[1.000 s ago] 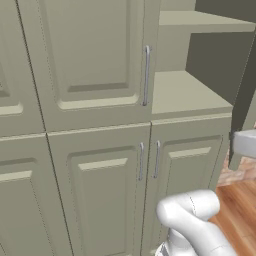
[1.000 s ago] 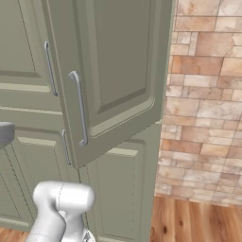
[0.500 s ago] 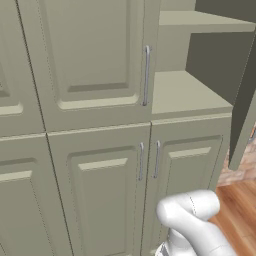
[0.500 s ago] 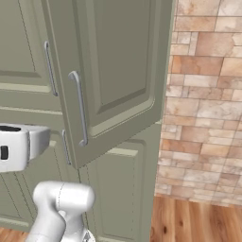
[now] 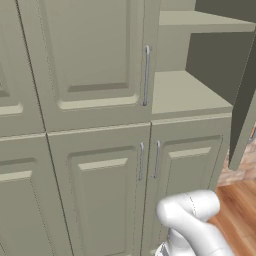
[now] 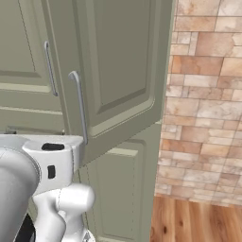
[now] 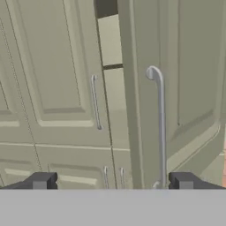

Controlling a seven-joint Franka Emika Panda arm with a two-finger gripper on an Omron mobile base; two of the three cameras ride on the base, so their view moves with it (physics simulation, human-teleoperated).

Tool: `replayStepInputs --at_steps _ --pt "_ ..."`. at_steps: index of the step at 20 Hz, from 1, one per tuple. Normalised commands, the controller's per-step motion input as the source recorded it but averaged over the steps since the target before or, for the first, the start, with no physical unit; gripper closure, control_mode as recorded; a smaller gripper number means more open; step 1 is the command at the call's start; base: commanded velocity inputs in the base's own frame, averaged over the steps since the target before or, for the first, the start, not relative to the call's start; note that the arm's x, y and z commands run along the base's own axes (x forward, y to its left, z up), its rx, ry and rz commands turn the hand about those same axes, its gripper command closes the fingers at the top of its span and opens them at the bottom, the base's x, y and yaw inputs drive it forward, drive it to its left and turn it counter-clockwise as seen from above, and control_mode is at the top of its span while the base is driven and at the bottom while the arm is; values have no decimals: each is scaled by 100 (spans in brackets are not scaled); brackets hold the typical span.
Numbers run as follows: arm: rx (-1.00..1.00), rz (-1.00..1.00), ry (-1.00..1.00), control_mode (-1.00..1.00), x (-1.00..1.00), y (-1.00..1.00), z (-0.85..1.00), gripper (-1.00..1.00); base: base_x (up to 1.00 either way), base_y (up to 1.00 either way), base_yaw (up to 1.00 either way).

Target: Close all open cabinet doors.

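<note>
You have the two small dark fingertips [image 7: 40, 181] of the gripper [image 7: 112, 182] spread wide apart at the bottom of the hand view, with nothing held between them. Ahead of them and toward the right finger stands the open cabinet door [image 7: 176, 88], a tall sage grey-green panel with a recessed, raised-edge centre and a long vertical silver bar handle [image 7: 160, 128]. That handle curves out at its top and runs down to end just inside the right fingertip, though you cannot tell whether anything touches it. The door is swung out from the cabinet front, so you see its near edge as a pale strip left of the handle, and beyond that edge a slice of pale shelf [image 7: 109, 39] inside the opening. In the right base view the same door [image 6: 118, 71] juts toward you at an angle in front of the brick wall [image 6: 208, 104]. Ahead of the left finger is a shut upper door [image 7: 53, 70] of the same make, with its own silver bar handle [image 7: 95, 102] nearer the midline between the fingers.
</note>
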Motion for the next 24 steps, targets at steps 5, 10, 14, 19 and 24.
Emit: replayStepInputs --at_steps 5,10,14,19,24 --pt "0 8 -20 -100 4 -43 -12 -100 0 0 0" --pt "1 17 -11 -100 25 -32 -27 -100 0 0 0" --pt "0 21 -5 -100 42 -12 -49 -100 0 0 0" --pt "0 20 -8 -100 40 -13 -46 -100 0 0 0" --pt "0 15 -9 -100 34 -12 -47 -100 0 0 0"
